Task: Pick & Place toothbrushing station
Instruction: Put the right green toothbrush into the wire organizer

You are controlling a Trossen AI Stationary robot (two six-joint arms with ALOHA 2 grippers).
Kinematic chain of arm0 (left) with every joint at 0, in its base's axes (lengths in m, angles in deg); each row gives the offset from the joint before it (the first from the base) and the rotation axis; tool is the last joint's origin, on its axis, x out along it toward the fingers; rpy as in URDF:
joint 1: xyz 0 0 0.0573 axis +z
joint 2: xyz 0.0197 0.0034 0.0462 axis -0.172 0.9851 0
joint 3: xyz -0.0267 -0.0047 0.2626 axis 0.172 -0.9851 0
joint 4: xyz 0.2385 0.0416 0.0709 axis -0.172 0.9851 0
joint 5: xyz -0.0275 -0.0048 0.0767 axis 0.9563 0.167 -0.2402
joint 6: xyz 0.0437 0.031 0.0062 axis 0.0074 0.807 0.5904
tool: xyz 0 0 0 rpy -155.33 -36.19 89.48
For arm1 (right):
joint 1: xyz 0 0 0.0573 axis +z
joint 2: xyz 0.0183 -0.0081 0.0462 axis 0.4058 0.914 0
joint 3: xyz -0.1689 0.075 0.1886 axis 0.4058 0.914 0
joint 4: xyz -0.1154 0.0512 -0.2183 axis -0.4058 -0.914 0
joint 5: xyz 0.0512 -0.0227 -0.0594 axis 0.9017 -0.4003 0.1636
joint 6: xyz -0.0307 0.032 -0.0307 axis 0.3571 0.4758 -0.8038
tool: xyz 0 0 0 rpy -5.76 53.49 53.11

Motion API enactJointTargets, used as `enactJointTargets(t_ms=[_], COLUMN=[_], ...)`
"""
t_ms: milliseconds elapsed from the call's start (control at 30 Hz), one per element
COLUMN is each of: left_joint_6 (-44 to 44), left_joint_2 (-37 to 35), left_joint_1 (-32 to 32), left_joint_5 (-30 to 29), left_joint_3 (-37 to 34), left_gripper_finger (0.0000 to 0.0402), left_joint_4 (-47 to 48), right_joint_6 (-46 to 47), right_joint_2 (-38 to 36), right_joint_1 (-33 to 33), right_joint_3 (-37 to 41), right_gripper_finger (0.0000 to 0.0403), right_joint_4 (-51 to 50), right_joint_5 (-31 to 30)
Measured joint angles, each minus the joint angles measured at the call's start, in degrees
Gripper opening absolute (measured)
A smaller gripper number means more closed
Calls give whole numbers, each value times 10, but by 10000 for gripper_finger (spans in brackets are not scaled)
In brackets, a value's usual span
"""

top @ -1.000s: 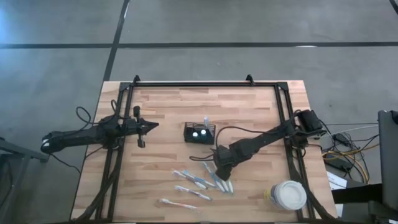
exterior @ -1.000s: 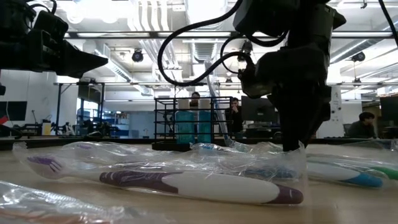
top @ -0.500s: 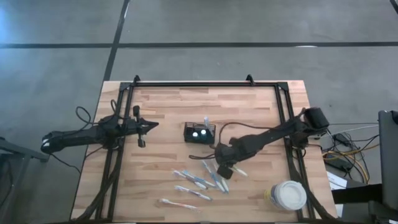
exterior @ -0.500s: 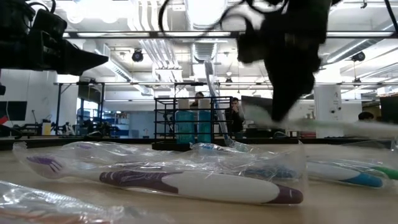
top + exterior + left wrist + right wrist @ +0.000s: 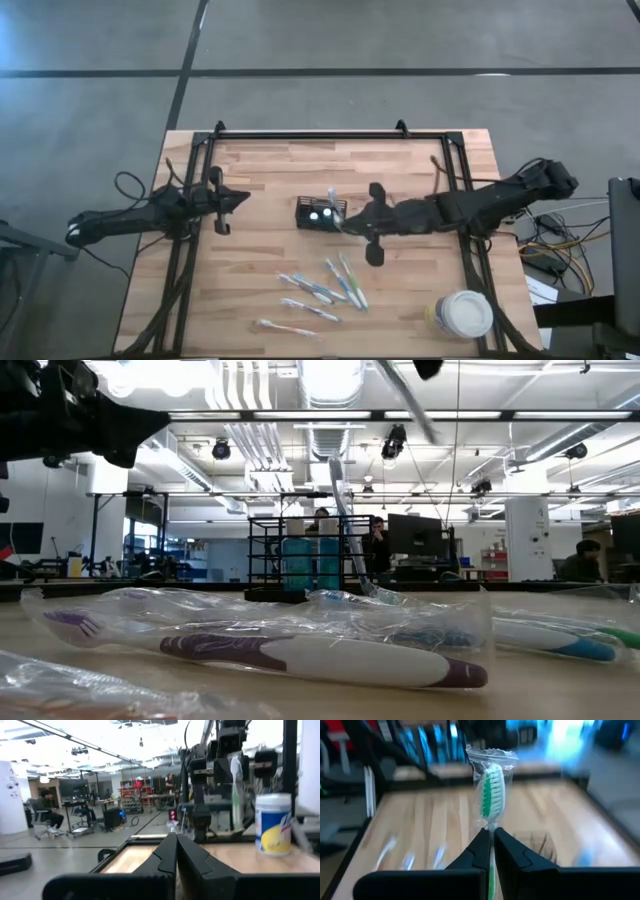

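A: Toothbrush [image 5: 490, 790], sealed in clear wrap, stands pinched between the nearly closed fingers of the right claw [image 5: 345, 226], right of frame centre in the high view, just beside the toothbrushing station [image 5: 321, 213] at mid-bench [image 5: 270, 165].

B: And the left claw [image 5: 240, 197]?

A: Fingers pressed together on nothing, idle at centre-left.

B: What might fail?

A: The slick wrap could likely slip in so narrow a pinch, or the brush could catch the caddy's mesh rim and tip it, since the caddy looks light.

B: Orientation?

A: In the right wrist view the brush's long axis runs outward from the fingers, green bristled head farthest away. The caddy sits upright, open top upward, its long side running left to right across the frame, with one brush already leaning in it.
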Motion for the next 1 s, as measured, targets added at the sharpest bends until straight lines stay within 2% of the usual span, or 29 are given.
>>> enactJointTargets(t_ms=[200,300,367,467,667,800,1000], left_joint_6=[-17,-16,-16,-20,-48,-34,-12], left_joint_2=[0,1,6,19,71,131,233], left_joint_1=[0,0,0,0,0,0,0], left_joint_5=[4,47,77,80,31,39,98], left_joint_3=[0,0,3,16,75,129,195], left_gripper_finger=[12,10,6,4,35,79,165], left_joint_4=[-4,1,3,3,19,32,32], right_joint_6=[-127,-153,-154,-145,-151,-187,-233], right_joint_2=[-17,-7,5,29,99,156,234], right_joint_1=[-7,-21,-38,-67,-103,-107,-108], right_joint_3=[89,132,150,154,90,19,-99], right_gripper_finger=[12,11,11,11,11,11,11], right_joint_4=[202,281,337,373,375,375,319], right_joint_5=[3,9,33,86,141,153,155])
